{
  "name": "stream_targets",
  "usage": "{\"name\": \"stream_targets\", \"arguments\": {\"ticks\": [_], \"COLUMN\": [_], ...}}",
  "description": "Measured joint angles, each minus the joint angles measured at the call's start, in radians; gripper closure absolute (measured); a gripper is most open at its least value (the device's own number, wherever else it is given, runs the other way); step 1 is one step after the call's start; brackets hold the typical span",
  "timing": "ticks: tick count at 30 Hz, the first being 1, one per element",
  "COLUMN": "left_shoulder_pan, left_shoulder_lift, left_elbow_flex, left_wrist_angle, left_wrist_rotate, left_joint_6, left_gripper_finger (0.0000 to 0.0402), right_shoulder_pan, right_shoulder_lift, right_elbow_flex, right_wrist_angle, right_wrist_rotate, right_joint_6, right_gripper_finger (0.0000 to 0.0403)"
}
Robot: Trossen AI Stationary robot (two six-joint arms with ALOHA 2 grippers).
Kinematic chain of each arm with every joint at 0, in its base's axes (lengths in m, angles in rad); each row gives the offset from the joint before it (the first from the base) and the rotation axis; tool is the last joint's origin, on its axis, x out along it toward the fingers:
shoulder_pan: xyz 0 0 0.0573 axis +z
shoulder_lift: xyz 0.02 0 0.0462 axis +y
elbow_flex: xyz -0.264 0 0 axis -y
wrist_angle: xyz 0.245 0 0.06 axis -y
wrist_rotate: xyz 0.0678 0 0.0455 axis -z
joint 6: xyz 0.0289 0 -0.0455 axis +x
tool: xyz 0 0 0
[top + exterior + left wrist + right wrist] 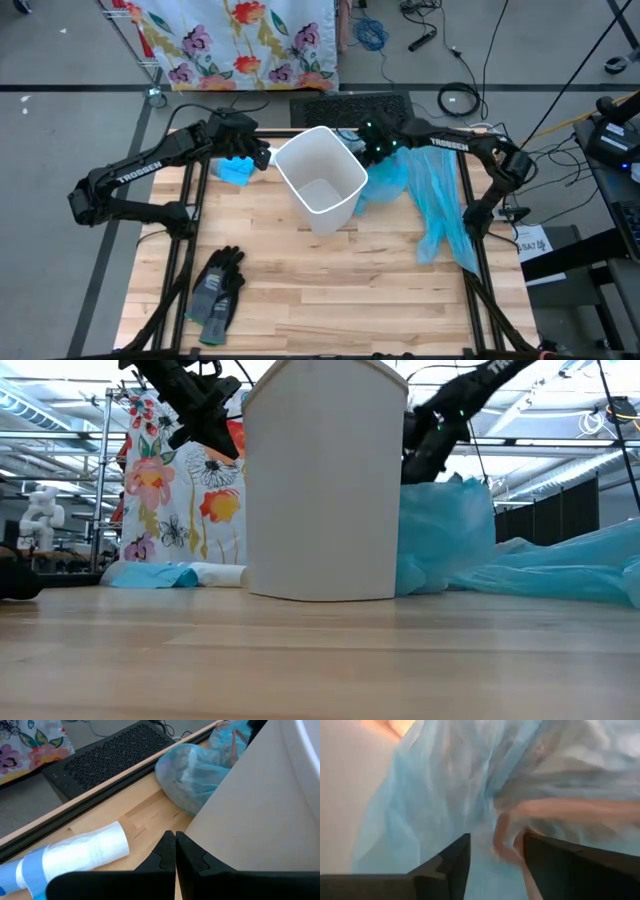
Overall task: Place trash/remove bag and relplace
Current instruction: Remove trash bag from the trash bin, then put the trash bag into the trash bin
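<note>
A matt white plastic bin (322, 182) stands on a pale wood-plank table (330, 285). Thin, crinkled blue plastic bags (440, 200) lie beside it. Dark knitted gloves (216, 283) look rough.

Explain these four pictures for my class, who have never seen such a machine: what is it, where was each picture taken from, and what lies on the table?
Two dark robot arms work at a wooden table. One picture looks straight down, one looks level across the tabletop, and two come from cameras on the arms' wrists. In the middle stands an empty white bin with no bag in it. The right gripper, jaws open, hangs over a full blue bag beside the bin; a loose blue bag trails further right. The left gripper, jaws shut and empty, sits on the bin's other side, near a white roll. Grey gloves lie at the front.
</note>
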Motion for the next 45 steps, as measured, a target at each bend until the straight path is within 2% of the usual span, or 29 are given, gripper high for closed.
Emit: {"name": "stream_targets", "arguments": {"ticks": [3,8,12,19,22,25,28,34,39,42,45], "left_shoulder_pan": [0.0,0.0,0.0,0.0,-0.003,-0.011,-0.016,-0.015,-0.015,-0.015,-0.015], "left_shoulder_lift": [0.0,0.0,0.0,0.0,0.0,0.0,0.0,0.0,0.0,0.0,0.0], "left_elbow_flex": [0.0,0.0,0.0,0.0,0.0,0.0,0.0,0.0,0.0,0.0,0.0], "left_wrist_angle": [0.0,-0.001,-0.005,-0.005,-0.006,-0.014,-0.022,-0.025,-0.027,-0.027,-0.027], "left_wrist_rotate": [0.0,0.0,0.0,0.0,0.0,0.0,0.0,0.0,0.0,0.0,0.0], "left_joint_6": [0.0,0.001,0.001,0.002,0.002,0.006,0.026,0.026,0.025,0.02,0.021], "left_gripper_finger": [0.0401,0.0401,0.0401,0.0401,0.0401,0.0401,0.0401,0.0401,0.0401,0.0401,0.0401], "right_shoulder_pan": [-0.002,-0.002,-0.007,-0.006,-0.007,-0.013,-0.01,0.004,0.012,0.015,0.006], "right_shoulder_lift": [-0.018,-0.078,-0.131,-0.173,-0.168,-0.167,-0.167,-0.167,-0.167,-0.168,-0.17], "right_elbow_flex": [0.077,0.18,0.23,0.234,0.234,0.234,0.233,0.233,0.234,0.234,0.24], "right_wrist_angle": [-0.105,-0.154,-0.147,0.037,-0.013,-0.134,-0.169,0.022,0.029,-0.013,-0.078], "right_wrist_rotate": [0.003,0.005,0.006,0.013,0.013,0.133,0.27,0.185,0.217,0.285,0.297], "right_joint_6": [-0.01,-0.045,-0.066,0.003,0.005,-0.114,-0.3,-0.537,-0.792,-0.702,-0.575], "right_gripper_finger": [0.0219,0.0211,0.0211,0.0211,0.0211,0.0211,0.0211,0.0211,0.0211,0.0211,0.0211]}}
